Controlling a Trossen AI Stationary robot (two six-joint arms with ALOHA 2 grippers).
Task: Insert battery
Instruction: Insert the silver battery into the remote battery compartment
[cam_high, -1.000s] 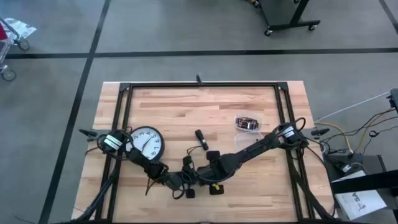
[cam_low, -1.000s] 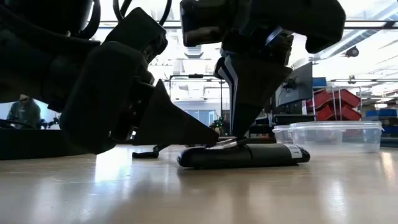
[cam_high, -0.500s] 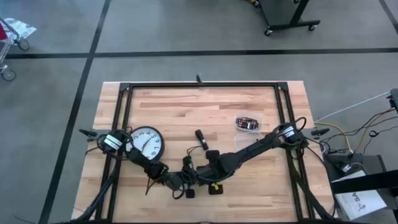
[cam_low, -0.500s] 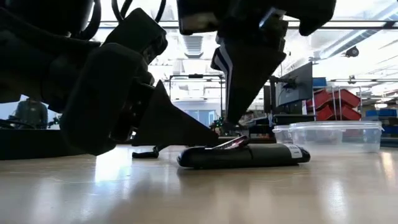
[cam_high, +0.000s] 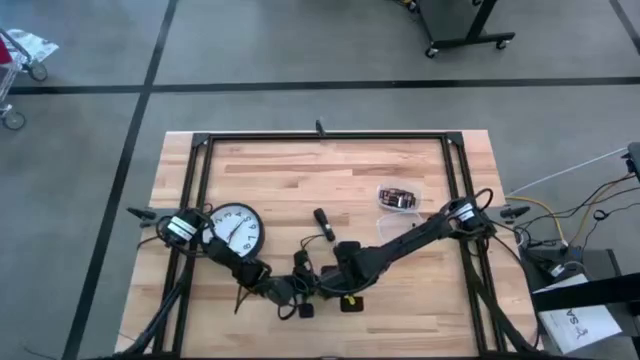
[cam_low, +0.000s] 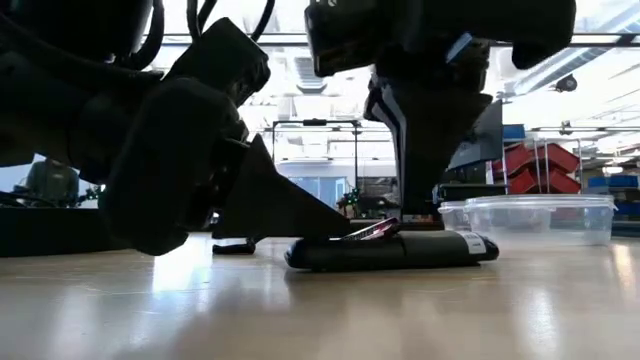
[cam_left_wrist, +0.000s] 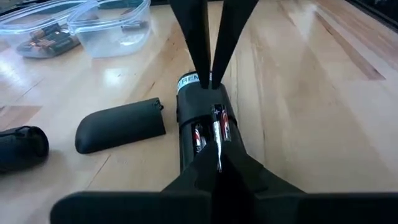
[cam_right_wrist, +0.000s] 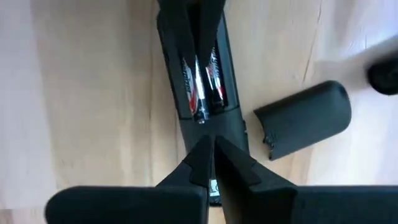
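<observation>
A black remote (cam_left_wrist: 202, 118) lies on the table with its battery bay open and two batteries (cam_right_wrist: 200, 84) in it. In the low view one battery (cam_low: 375, 228) lies aslant, one end raised above the remote (cam_low: 440, 248). The loose battery cover (cam_left_wrist: 121, 124) rests flat beside the remote. My left gripper (cam_left_wrist: 216, 158) is shut, its tips at one end of the bay. My right gripper (cam_right_wrist: 210, 144) is shut and hovers just above the remote past the bay's other end. My left gripper comes in nearly level from the table's left, along the remote. Its shut fingertips (cam_low: 340, 231) meet the low end of the slanted battery (cam_left_wrist: 219, 134). My right gripper points down from above, and its shut fingertips (cam_left_wrist: 208, 81) hover just above the remote's body (cam_right_wrist: 208, 124) just past the bay's edge. The remote lies flat on the table.
A clear plastic tub (cam_high: 400, 197) with spare batteries stands toward the far right, and an empty one (cam_left_wrist: 112, 25) beside it. A white wall clock (cam_high: 237, 228) lies by the left arm. A small black object (cam_left_wrist: 18, 146) lies beyond the cover.
My right gripper has lifted off the battery, tipped briefly, and moved toward the table's right along the remote, coming down to just above its body. The battery's end under it has risen a little. My left gripper has kept still.
</observation>
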